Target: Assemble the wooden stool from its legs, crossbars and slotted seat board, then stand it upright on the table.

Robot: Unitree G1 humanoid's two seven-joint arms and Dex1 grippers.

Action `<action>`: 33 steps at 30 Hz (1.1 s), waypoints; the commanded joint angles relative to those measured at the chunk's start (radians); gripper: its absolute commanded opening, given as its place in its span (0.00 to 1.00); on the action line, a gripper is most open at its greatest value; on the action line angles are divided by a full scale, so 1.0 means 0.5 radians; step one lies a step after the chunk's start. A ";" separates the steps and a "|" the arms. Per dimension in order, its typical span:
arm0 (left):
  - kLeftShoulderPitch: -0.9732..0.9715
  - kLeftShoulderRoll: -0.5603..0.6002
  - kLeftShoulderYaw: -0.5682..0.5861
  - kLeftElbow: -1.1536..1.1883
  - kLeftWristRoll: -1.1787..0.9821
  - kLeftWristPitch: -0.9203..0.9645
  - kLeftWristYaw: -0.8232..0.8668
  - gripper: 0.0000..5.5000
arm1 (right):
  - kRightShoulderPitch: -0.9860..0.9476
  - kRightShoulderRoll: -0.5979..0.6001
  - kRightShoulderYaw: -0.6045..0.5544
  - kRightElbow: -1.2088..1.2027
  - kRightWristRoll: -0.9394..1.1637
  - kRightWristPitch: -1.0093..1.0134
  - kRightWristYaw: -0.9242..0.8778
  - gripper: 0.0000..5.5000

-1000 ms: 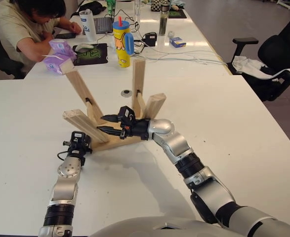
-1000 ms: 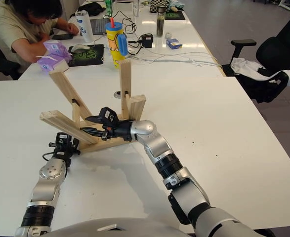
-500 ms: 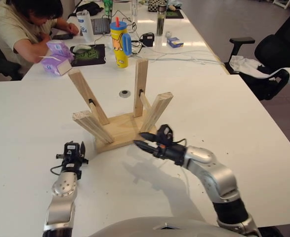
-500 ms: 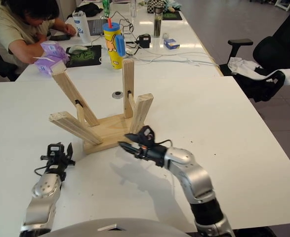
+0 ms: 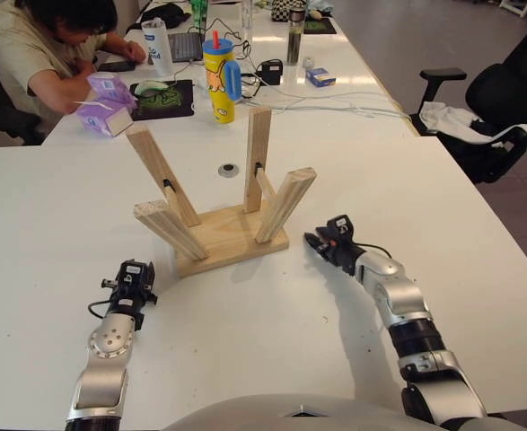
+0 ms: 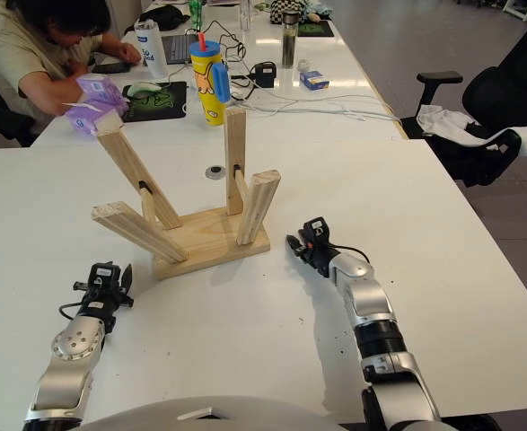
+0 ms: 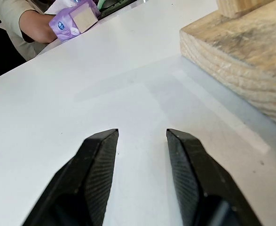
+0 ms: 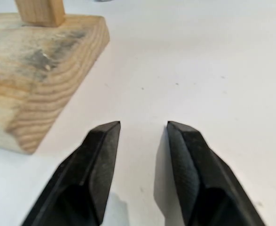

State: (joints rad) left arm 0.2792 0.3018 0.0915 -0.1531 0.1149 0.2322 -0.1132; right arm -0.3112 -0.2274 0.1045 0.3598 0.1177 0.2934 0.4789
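In the middle of the white table (image 5: 443, 206), the stool (image 5: 232, 215) lies upside down, its seat board (image 5: 234, 242) flat on the tabletop and its four legs (image 5: 257, 157) splayed upward. The left gripper (image 7: 141, 134) sits low near the board's near-left corner, and the right gripper (image 8: 143, 127) is just beside its right end. Each has its jaws well apart with nothing between them, and neither touches the wood. The stool looks like solid planed timber, so it should be stiff and unbending, but weighty for slim jaws and smooth enough to slip if pinched on a slanted face. The likeliest holds are the two ends of the seat board, one per arm, where turning it over would lever least on the joints. Hidden are the board's underside, the slots where the legs seat, and how tight those joints are; the crossbars cannot be picked out with confidence among the legs
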 commanded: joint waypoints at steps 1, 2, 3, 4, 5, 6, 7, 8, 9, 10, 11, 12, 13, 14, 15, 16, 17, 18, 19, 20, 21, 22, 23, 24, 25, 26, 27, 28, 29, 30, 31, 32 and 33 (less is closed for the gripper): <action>0.099 0.070 -0.115 -0.094 -0.032 0.228 -0.215 0.35 | -0.007 0.033 0.118 0.074 -0.038 0.066 0.119 0.34; 0.105 0.093 -0.129 -0.153 -0.051 0.274 -0.265 0.35 | 0.004 0.038 0.118 0.037 -0.016 0.106 0.139 0.34; 0.111 0.128 -0.155 -0.200 -0.060 0.327 -0.323 0.35 | 0.012 0.033 0.132 -0.005 -0.017 0.131 0.154 0.34; 0.121 0.157 -0.180 -0.241 -0.062 0.376 -0.367 0.35 | 0.021 0.029 0.145 -0.045 -0.019 0.156 0.165 0.34; 0.117 0.162 -0.190 -0.278 -0.078 0.393 -0.391 0.35 | 0.026 0.039 0.140 -0.075 0.003 0.194 0.179 0.34; 0.088 0.175 -0.214 -0.283 -0.076 0.391 -0.418 0.35 | 0.039 0.044 0.131 -0.101 0.014 0.206 0.180 0.34; 0.053 0.184 -0.240 -0.275 -0.062 0.371 -0.428 0.35 | 0.049 0.053 0.117 -0.120 0.028 0.218 0.176 0.34; 0.009 0.179 -0.262 -0.251 -0.057 0.366 -0.431 0.35 | 0.052 0.062 0.103 -0.128 0.043 0.238 0.169 0.34; -0.038 0.156 -0.277 -0.223 -0.078 0.372 -0.439 0.35 | 0.049 0.064 0.101 -0.124 0.047 0.243 0.167 0.34; -0.080 0.150 -0.309 -0.206 -0.081 0.368 -0.453 0.35 | 0.044 0.065 0.099 -0.117 0.053 0.258 0.172 0.34; -0.112 0.142 -0.326 -0.203 -0.092 0.357 -0.463 0.35 | 0.033 0.064 0.104 -0.112 0.056 0.274 0.189 0.34; -0.146 0.147 -0.338 -0.214 -0.112 0.330 -0.490 0.35 | 0.023 0.061 0.116 -0.121 0.067 0.293 0.232 0.34; -0.174 0.153 -0.347 -0.230 -0.137 0.290 -0.523 0.35 | 0.017 0.059 0.124 -0.139 0.085 0.319 0.272 0.34; -0.203 0.148 -0.337 -0.267 -0.207 0.244 -0.577 0.35 | 0.013 0.054 0.134 -0.185 0.112 0.354 0.319 0.34; -0.223 0.139 -0.323 -0.299 -0.275 0.224 -0.627 0.35 | 0.012 0.049 0.138 -0.234 0.144 0.391 0.357 0.34; -0.243 0.123 -0.296 -0.341 -0.365 0.219 -0.684 0.35 | 0.014 0.041 0.138 -0.309 0.193 0.457 0.397 0.34; -0.275 0.126 -0.270 -0.393 -0.443 0.228 -0.739 0.35 | 0.012 0.023 0.141 -0.401 0.243 0.529 0.438 0.34; -0.309 0.132 -0.247 -0.448 -0.529 0.253 -0.796 0.35 | 0.005 0.005 0.136 -0.489 0.298 0.607 0.470 0.34; -0.351 0.150 -0.224 -0.489 -0.558 0.241 -0.816 0.35 | -0.007 -0.018 0.135 -0.568 0.340 0.675 0.497 0.34; -0.390 0.162 -0.196 -0.515 -0.582 0.232 -0.821 0.35 | -0.019 -0.038 0.133 -0.628 0.369 0.727 0.513 0.34; -0.427 0.168 -0.162 -0.534 -0.612 0.237 -0.815 0.35 | -0.033 -0.053 0.120 -0.685 0.399 0.781 0.524 0.34; -0.459 0.176 -0.130 -0.554 -0.630 0.240 -0.806 0.35 | -0.050 -0.066 0.103 -0.732 0.422 0.833 0.528 0.34; -0.492 0.181 -0.110 -0.577 -0.664 0.254 -0.815 0.35 | -0.061 -0.079 0.068 -0.783 0.452 0.884 0.521 0.34; -0.514 0.189 -0.101 -0.596 -0.680 0.259 -0.822 0.35 | -0.069 -0.086 0.034 -0.818 0.479 0.925 0.514 0.34; -0.522 0.199 -0.099 -0.613 -0.678 0.244 -0.827 0.35 | -0.082 -0.100 -0.002 -0.847 0.496 0.954 0.508 0.34; -0.516 0.207 -0.100 -0.628 -0.684 0.233 -0.831 0.35 | -0.094 -0.110 -0.037 -0.867 0.516 0.979 0.503 0.34; -0.506 0.212 -0.100 -0.637 -0.693 0.229 -0.827 0.35 | -0.108 -0.115 -0.070 -0.881 0.536 1.001 0.501 0.34; -0.488 0.221 -0.109 -0.641 -0.695 0.221 -0.826 0.35 | -0.125 -0.117 -0.114 -0.901 0.555 1.015 0.486 0.34; -0.472 0.233 -0.119 -0.642 -0.698 0.211 -0.828 0.35 | -0.141 -0.111 -0.152 -0.915 0.577 1.033 0.469 0.34; -0.445 0.251 -0.136 -0.640 -0.686 0.199 -0.828 0.35 | -0.166 -0.100 -0.204 -0.938 0.619 1.076 0.453 0.34; -0.423 0.262 -0.148 -0.635 -0.675 0.187 -0.827 0.35 | -0.187 -0.098 -0.239 -0.965 0.647 1.115 0.442 0.34; -0.407 0.268 -0.154 -0.632 -0.674 0.184 -0.824 0.35 | -0.200 -0.096 -0.265 -0.995 0.670 1.148 0.436 0.34; -0.393 0.277 -0.160 -0.631 -0.666 0.181 -0.820 0.35 | -0.209 -0.096 -0.290 -1.028 0.694 1.184 0.432 0.34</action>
State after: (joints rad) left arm 0.0494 0.4419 0.1195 -0.4680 -0.1963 0.3098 -0.4380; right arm -0.3074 -0.3396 -0.0487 -0.0465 0.3297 0.8751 0.6474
